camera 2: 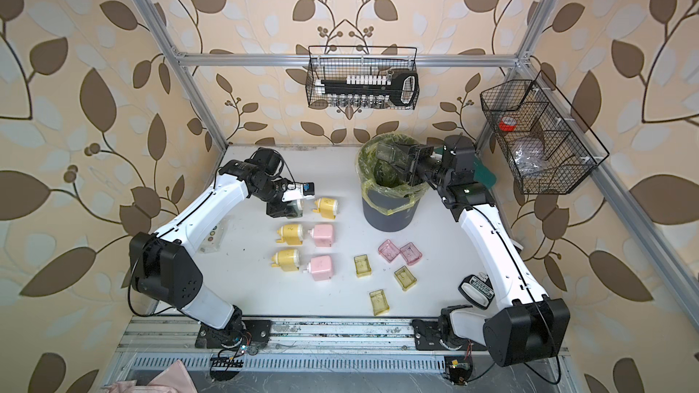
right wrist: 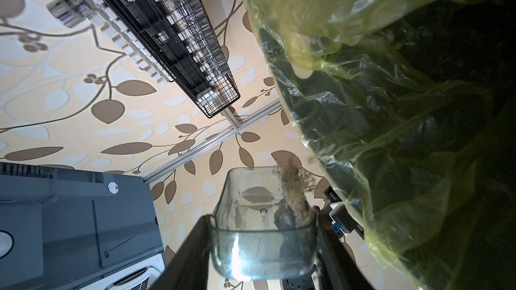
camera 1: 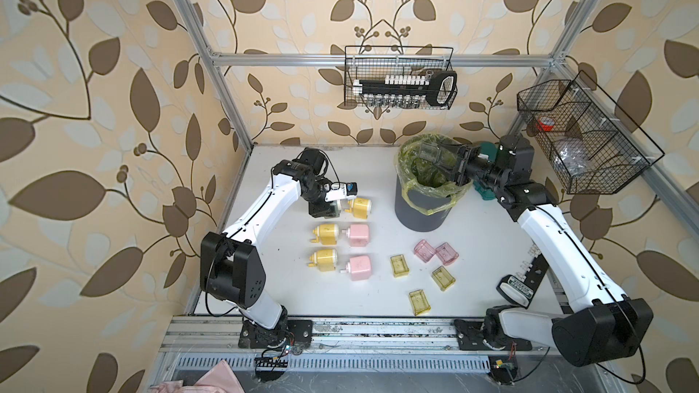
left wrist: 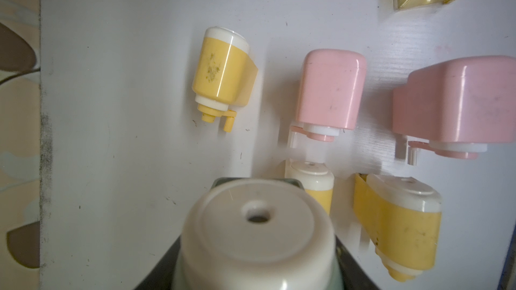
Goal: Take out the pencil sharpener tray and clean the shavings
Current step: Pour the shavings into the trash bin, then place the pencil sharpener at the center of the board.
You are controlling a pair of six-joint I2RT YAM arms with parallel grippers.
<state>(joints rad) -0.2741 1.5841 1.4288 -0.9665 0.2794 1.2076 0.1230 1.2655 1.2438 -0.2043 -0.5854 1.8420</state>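
1. In both top views the right gripper [camera 1: 442,162] was clamped on a clear, boxy plastic tray [camera 1: 429,153]. It held the tray over the mouth of a round dark bin [camera 1: 420,213] lined with a crinkled yellow-green bag [camera 1: 407,156]. The bin stood near the far edge of the smooth white tabletop [camera 1: 378,190], toward its right side.
2. The left gripper [camera 1: 319,209] was closed on a pale green sharpener [camera 1: 334,209] in the tabletop's left half, toward the far edge.
3. Glossy yellow sharpeners [camera 1: 325,234] and blocky pink sharpeners [camera 1: 357,235] lay just beside it. Translucent yellow trays [camera 1: 399,266] and pink trays [camera 1: 425,251] lay scattered toward the near right corner.
4. In the left wrist view the green sharpener [left wrist: 279,283] showed a cream, domed cap with a round hole. Dark fingers [left wrist: 156,274] pressed its two sides.
5. In the right wrist view the clear tray [right wrist: 251,246], with rounded corners and thin walls, sat between two dark fingers [right wrist: 190,246] that touched its sides. The shavings [right wrist: 293,188], fine brown bits in a blurred streak, ran along one wall and past the open rim, beside the wrinkled bag [right wrist: 391,107].
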